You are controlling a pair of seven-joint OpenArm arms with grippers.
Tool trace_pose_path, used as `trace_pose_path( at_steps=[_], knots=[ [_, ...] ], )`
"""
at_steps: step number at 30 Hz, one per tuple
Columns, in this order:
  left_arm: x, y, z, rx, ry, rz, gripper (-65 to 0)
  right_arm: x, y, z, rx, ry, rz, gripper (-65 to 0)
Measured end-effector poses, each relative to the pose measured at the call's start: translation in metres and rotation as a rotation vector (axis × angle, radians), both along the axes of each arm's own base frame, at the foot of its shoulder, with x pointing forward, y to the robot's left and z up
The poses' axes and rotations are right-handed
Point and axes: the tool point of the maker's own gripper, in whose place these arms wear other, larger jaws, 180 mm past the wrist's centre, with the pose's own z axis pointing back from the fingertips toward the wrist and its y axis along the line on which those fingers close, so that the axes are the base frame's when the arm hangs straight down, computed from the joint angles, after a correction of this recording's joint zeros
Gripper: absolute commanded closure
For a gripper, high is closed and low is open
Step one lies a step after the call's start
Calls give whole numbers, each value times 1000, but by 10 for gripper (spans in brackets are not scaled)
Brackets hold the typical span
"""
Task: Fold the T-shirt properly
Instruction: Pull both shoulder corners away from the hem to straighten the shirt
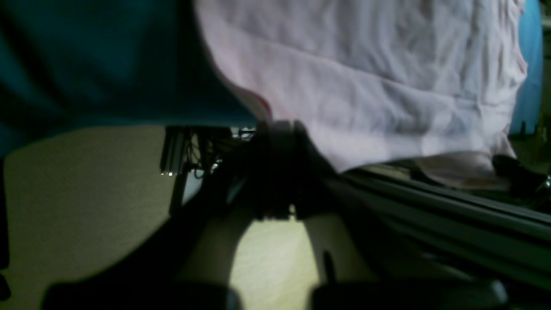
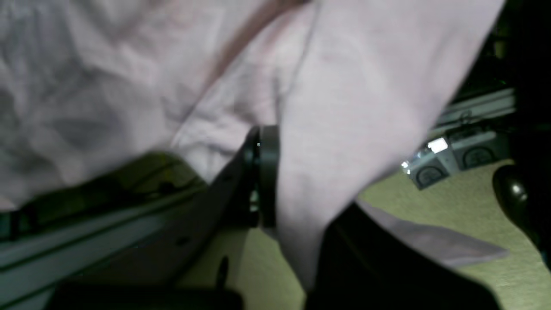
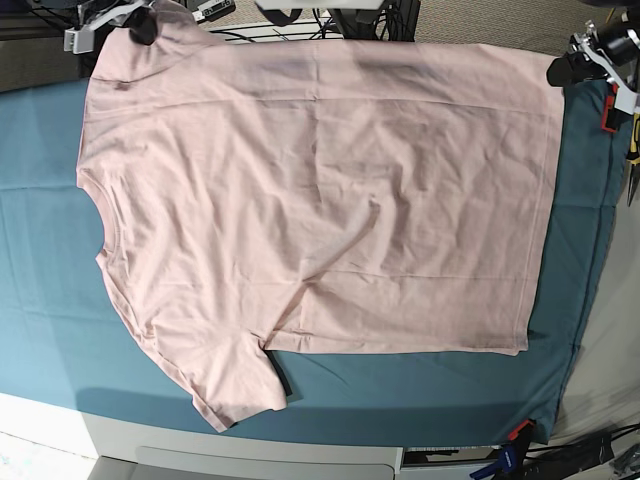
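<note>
Holding the T-shirt (image 3: 310, 200) by its far edge at both corners, so the risks start at my own pincers. Nearest me in the left wrist view, the left pincer (image 1: 275, 129) is closed on the hem corner, cloth bunched at the tips. In the right wrist view, the right pincer (image 2: 260, 142) is clamped shut on a fold of pink fabric at the sleeve/shoulder corner, and a flap hangs down past the desk edge toward the floor (image 2: 430, 206).

What can go wrong:
- Thin bite at either corner: one slips as I lift, and the shirt drops skewed.
- Uneven lift between arms drags the body sideways over the teal table cloth (image 3: 40, 180), adding creases or rucking the cloth itself.
- I may have caught only one layer on the right, so the fold opens up instead of carrying over.
- The hanging flap could snag on the frame rail (image 2: 64, 241) below the desk.

Further out in the base view, the shirt lies mostly flat, plain side up, collar toward that view's left and hem toward its right. The lower sleeve (image 3: 235, 385) sits close to the front edge of the desk (image 3: 60, 415), and wrinkles run across the body. Both pincers sit at the top edge, well apart.
</note>
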Motion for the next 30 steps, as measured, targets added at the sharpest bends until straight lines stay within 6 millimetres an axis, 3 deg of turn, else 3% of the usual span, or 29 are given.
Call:
trace_pose_path(
  at_steps=[5, 9, 15, 18, 23, 30],
  knots=[
    [5, -6, 7, 6, -26, -27, 0, 2, -15, 9, -23, -26, -30, 0],
    [13, -11, 14, 27, -67, -60, 0, 13, -8, 23, 0, -87, 4, 0],
    [36, -10, 21, 59, -134, -67, 0, 52, 24, 60, -7, -248, 96, 0],
    [54, -7, 27, 84, -187, -65, 0, 75, 29, 71, -50, -335, 109, 0],
    [79, -5, 38, 106, -260, -63, 0, 107, 21, 74, -150, -416, 80, 0],
    [99, 3, 43, 154, -298, -37, 0, 150, -5, 87, -313, -492, 11, 0]
  ],
)
